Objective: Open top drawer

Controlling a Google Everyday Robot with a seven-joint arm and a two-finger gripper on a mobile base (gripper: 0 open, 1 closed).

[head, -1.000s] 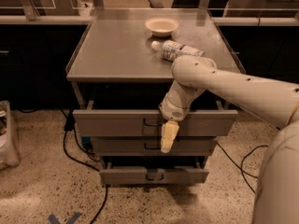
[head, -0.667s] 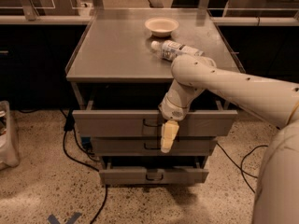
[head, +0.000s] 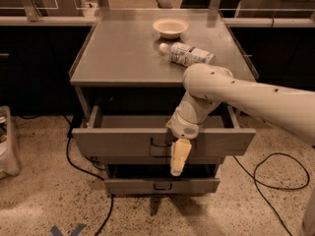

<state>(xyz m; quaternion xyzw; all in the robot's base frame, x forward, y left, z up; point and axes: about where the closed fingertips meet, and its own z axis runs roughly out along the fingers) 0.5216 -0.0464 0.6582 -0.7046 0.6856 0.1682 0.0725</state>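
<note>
The top drawer [head: 118, 142] is the wide grey metal front under the tabletop. It stands pulled out toward me, with the rim of its tray [head: 147, 122] showing behind the front. Its small dark wire handle [head: 158, 142] sits at the centre of the front. My gripper [head: 179, 157] hangs downward in front of the drawer front, just right of the handle, its cream tip reaching below the drawer's lower edge. My white arm comes in from the right across the drawer's right half.
A narrower grey drawer front [head: 162, 185] with a like handle sits below, slightly out. On the grey tabletop [head: 123, 53] are a cream bowl [head: 170, 27] and a lying plastic bottle [head: 187, 53]. Black cables [head: 275, 181] lie on the speckled floor either side.
The top drawer has slid further out toward me. My gripper has moved the same way with it and stays by the handle.
</note>
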